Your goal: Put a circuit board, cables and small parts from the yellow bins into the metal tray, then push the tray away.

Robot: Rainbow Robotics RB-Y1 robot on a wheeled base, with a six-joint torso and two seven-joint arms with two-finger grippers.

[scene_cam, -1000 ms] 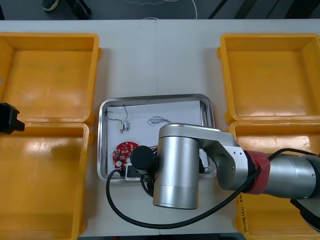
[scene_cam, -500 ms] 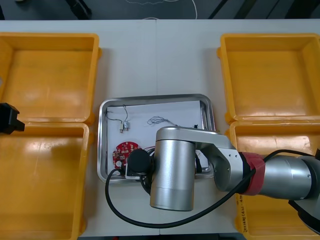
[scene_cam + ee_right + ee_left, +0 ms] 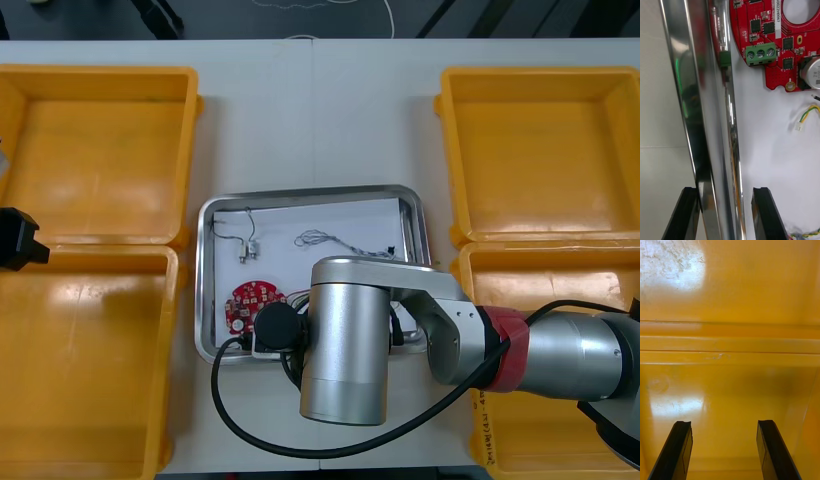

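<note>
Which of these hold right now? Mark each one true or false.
1. The right jaws straddle the near rim of the metal tray, one inside and one outside. True.
2. The red circuit board lies in a yellow bin. False: it lies in the tray.
3. The left jaws stand open over the left yellow bins. True.
4. The left jaws hold a cable. False: nothing is between them.
5. A thin cable lies on the tray's white inside. True.
</note>
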